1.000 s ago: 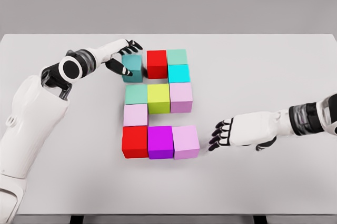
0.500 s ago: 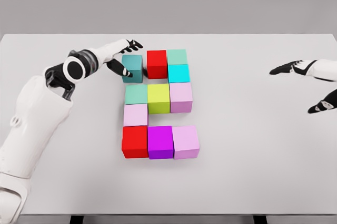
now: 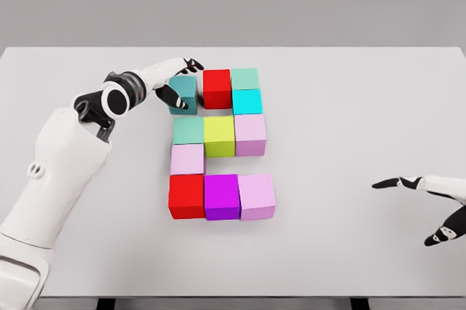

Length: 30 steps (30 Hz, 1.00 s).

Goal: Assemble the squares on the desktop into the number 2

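Right hand (image 3: 434,204) hovers low over the bare white tabletop (image 3: 349,128), fingers spread, holding nothing. Plain matte cubes (image 3: 220,144), unlabelled, sit mid-tabletop forming a blocky 2. At its far left corner the left hand (image 3: 175,81) cups the teal cube (image 3: 183,93), thumb and fingers touching its sides

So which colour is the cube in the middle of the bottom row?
Magenta cube, clearest in the head view.
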### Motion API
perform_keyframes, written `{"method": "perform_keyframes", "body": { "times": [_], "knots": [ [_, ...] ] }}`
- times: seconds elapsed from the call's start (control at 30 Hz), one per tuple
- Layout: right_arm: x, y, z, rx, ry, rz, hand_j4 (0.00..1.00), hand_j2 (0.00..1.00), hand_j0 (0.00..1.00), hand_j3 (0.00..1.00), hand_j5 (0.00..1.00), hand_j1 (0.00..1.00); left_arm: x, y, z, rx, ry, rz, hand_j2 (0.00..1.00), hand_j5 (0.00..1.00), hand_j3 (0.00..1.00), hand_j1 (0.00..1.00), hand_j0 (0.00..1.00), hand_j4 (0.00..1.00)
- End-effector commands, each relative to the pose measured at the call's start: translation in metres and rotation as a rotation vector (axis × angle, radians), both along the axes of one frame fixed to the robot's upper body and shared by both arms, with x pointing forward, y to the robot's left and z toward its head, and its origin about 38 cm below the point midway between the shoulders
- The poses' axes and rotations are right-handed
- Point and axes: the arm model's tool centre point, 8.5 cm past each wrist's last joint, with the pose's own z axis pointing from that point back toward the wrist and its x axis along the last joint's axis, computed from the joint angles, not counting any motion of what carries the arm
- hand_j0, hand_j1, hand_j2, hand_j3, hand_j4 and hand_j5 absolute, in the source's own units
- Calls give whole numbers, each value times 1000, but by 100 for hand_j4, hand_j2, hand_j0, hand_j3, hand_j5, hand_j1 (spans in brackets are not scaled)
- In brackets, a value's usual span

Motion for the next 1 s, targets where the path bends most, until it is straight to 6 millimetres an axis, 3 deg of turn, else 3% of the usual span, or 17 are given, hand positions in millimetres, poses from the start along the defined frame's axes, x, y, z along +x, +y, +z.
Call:
{"method": "perform_keyframes", "body": {
  "times": [0.0,0.17,0.3,0.43,0.53,0.67,0.8,0.9,0.97],
  "knots": [
    [0,0,7,-1,-5,4,100,100,100,100,100,100,0,0,0,8,-6,1,87,87,87,87,87,87],
    [7,-20,-1,-12,-4,-71,100,100,100,100,100,100,1,-2,0,27,-15,3,87,87,87,87,87,87],
    [23,0,-2,85,-71,-75,100,100,100,100,100,100,1,-2,0,27,-16,2,87,87,87,87,87,87],
    [24,4,1,93,-82,-67,100,100,100,100,100,100,1,-4,2,23,-19,1,87,87,87,87,87,87],
    [19,21,3,117,-79,-18,100,100,100,100,100,100,1,-6,3,22,-20,-2,87,87,87,87,87,87],
    [28,19,26,113,-157,-16,100,100,100,100,100,100,2,-6,2,23,-19,-1,87,87,87,87,87,87],
    [27,26,32,134,-176,-2,100,100,100,100,100,100,2,-14,3,31,-27,-5,87,87,87,87,87,87],
    [39,0,42,75,-240,-67,100,100,100,100,100,100,2,-14,0,36,-22,-2,87,87,87,87,87,87],
    [42,3,45,74,-267,-62,100,100,100,100,100,100,2,-13,0,37,-22,-1,87,87,87,87,87,87]
  ]
}}
